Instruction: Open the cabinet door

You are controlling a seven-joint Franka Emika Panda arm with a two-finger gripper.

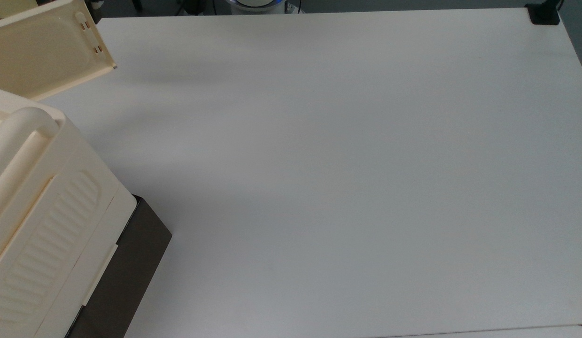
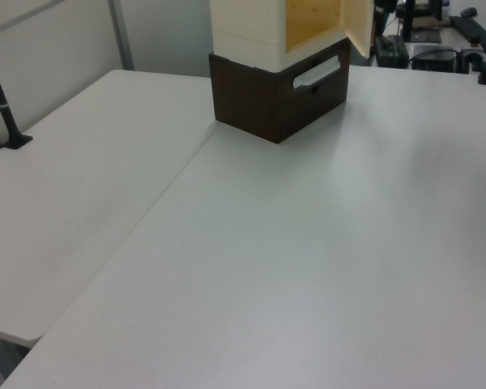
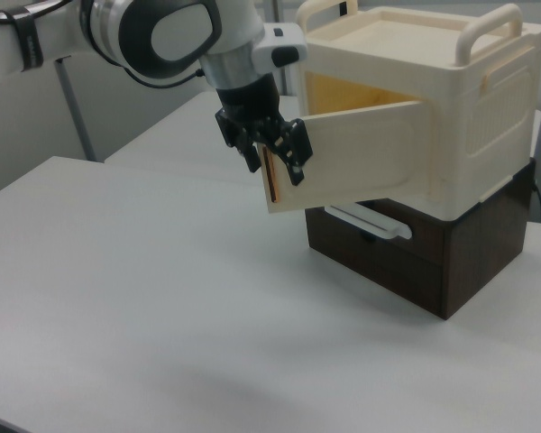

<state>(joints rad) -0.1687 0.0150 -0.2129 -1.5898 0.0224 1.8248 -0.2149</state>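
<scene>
While the cabinet (image 3: 451, 108) sat on a dark brown drawer unit (image 3: 428, 248) at the far right of the right view, its cabinet door (image 3: 347, 158) stood swung wide out from the body, hinged at the right view's right and reaching toward the right view's left. The opening behind the door showed a yellowish interior (image 2: 312, 20). In the right view the end effector (image 3: 275, 158) straddled the door's free edge, one black finger (image 3: 295, 155) lying over the door's outer face and the other at the edge beside it, so the fingers sat well apart about the thin panel; whether they pressed on it I could not tell. The white and grey arm (image 3: 162, 32) came in from the right view's upper left.

From the top view the door (image 1: 42, 49) filled the upper left corner, its inner face turned up, with a small latch fitting (image 1: 86, 30) near its free edge. Below it lay the cabinet's ribbed top (image 1: 46, 234) and thick rounded handle bar (image 1: 16, 134), with the brown unit (image 1: 126, 277) showing under its lower edge.

In the left view the cabinet (image 2: 247, 24) and brown unit (image 2: 275, 93) stood at the far end of the white worktop (image 2: 292, 259), the door (image 2: 358, 24) jutting toward the left view's right. A pale drawer handle (image 2: 316, 73) crossed the brown front.
</scene>
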